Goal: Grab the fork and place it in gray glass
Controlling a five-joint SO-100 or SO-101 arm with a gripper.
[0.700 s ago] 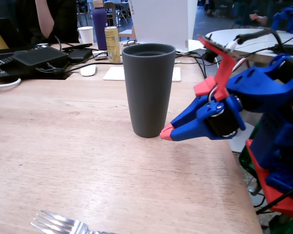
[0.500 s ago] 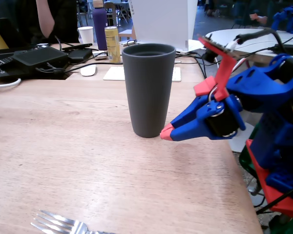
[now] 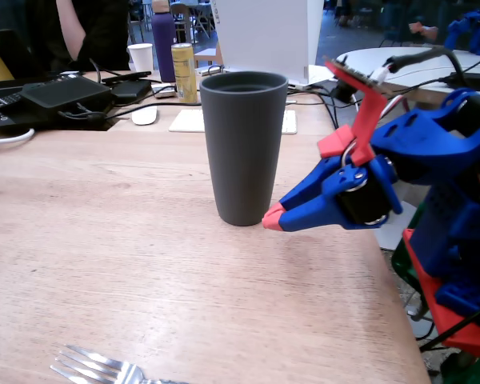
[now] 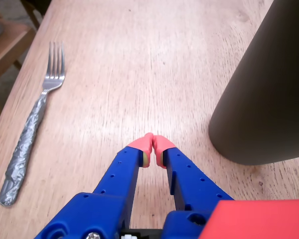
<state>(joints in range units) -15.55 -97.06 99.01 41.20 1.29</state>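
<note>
The fork (image 4: 37,107) lies flat on the wooden table near its left edge in the wrist view, tines pointing away, its handle wrapped in gray tape. In the fixed view only its tines (image 3: 96,366) show at the bottom edge. The gray glass (image 3: 242,148) stands upright in the middle of the table; in the wrist view it (image 4: 266,89) fills the right side. My blue gripper with red tips (image 4: 153,144) is shut and empty, low over the table just beside the glass base (image 3: 274,218), well apart from the fork.
At the table's far end stand a gold can (image 3: 184,72), a purple bottle (image 3: 163,40), a white paper cup (image 3: 141,58), a white mouse (image 3: 145,116), a keyboard (image 3: 194,120) and black devices with cables (image 3: 56,96). The table's edge (image 3: 400,304) runs close under my arm.
</note>
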